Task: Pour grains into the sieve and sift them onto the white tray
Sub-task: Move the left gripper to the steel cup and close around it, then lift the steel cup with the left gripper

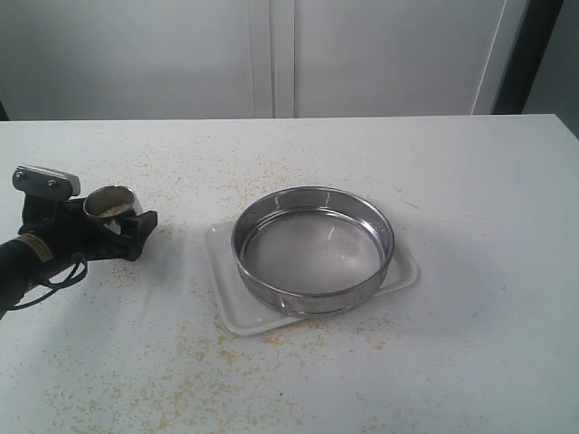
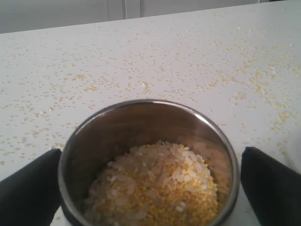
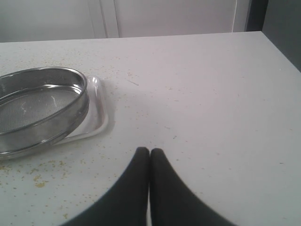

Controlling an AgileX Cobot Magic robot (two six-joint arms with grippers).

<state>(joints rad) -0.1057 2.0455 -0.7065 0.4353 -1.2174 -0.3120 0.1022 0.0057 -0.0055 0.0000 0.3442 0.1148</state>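
while the sieve (image 1: 312, 246) tops the white tray (image 1: 237, 316), grains (image 2: 160, 188) fill the cup (image 2: 141, 123).

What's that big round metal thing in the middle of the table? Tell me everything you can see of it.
It is a sieve: a wide, shallow ring of shiny steel with a fine wire mesh stretched across its bottom. It lies mesh down on the white tray, roughly as wide as the tray and covering most of it. The mesh looks bare. Only the tray touches it.
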